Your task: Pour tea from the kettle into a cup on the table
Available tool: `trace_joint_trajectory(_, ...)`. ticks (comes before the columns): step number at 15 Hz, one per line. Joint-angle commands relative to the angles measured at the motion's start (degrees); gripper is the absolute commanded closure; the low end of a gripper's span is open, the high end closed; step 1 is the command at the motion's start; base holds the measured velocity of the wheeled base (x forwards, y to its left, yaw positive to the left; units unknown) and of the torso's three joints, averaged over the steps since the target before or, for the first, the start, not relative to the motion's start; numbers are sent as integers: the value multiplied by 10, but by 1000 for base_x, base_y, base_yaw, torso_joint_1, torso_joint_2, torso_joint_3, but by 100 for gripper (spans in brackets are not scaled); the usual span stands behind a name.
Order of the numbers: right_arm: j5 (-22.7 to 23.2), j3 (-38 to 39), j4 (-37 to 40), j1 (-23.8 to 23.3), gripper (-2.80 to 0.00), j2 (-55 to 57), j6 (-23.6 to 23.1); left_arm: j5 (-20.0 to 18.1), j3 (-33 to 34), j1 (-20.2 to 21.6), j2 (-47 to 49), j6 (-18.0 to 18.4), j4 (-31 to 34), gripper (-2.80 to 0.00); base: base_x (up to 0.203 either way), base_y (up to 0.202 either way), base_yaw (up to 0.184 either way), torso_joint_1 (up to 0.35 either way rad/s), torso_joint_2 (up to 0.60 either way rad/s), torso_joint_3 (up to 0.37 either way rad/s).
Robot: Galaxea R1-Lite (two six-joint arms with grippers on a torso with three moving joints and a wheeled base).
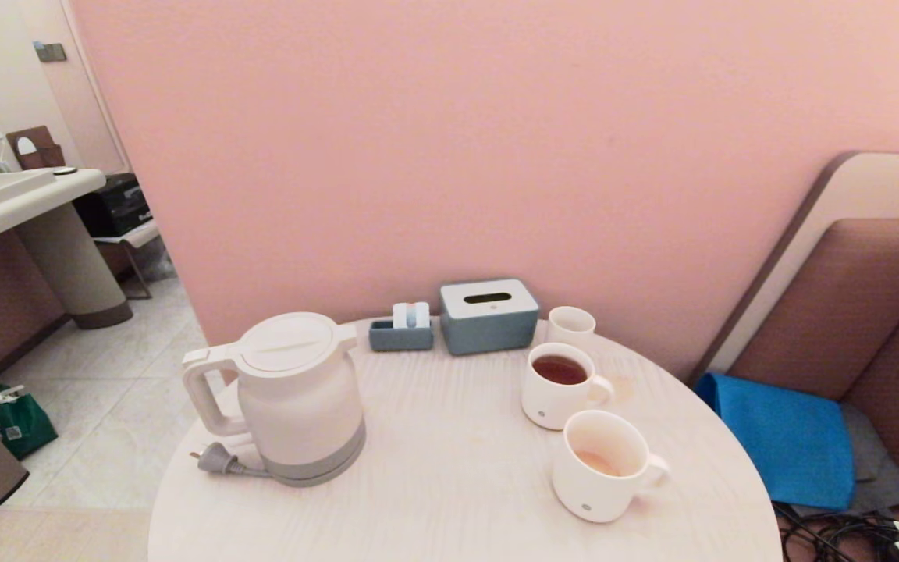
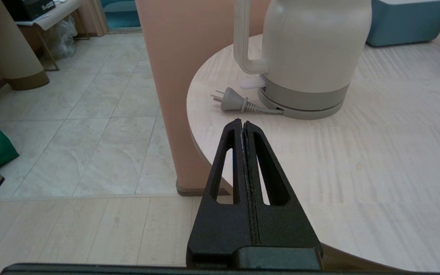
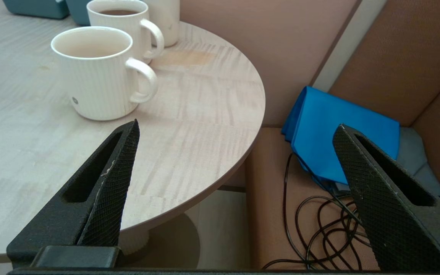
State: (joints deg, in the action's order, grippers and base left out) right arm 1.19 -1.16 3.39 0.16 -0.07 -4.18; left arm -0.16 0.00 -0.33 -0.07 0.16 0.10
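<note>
A grey-blue tissue box [image 1: 488, 316] is positioned against the pink wall [image 1: 496, 140], with a small grey-blue tray [image 1: 400, 334] just beside it. A blue cloth [image 1: 781, 437] is laid on the brown seat [image 3: 273, 198]

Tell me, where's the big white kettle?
In the head view the kettle stands on the left side of the round table, its grey plug lying beside its base, left of the mugs.
</note>
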Motion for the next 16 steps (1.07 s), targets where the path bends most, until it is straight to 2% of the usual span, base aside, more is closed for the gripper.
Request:
trace_joint_trajectory(1,0,0,0,0,-280,1,0,0,0,1,1,0,0,0,0,0,0,0,0,0)
trace_joint_trajectory(4,0,2,-5,0,-280,1,1,0,0,0,1,-1,0,0,0,0,0,0,0,0)
trace_joint_trajectory(5,0,4,-12,0,0,1,1,0,0,1,1,0,0,0,0,0,0,0,0,0)
trace_joint_trajectory(10,-3,7,-19,0,0,1,6,0,0,0,1,0,0,0,0,0,0,0,0,0)
trace_joint_trajectory(13,-11,9,-26,0,0,1,37,0,0,0,1,0,0,0,0,0,0,0,0,0)
trace_joint_trajectory(16,-11,9,-26,0,0,1,37,0,0,0,1,-1,0,0,0,0,0,0,0,0)
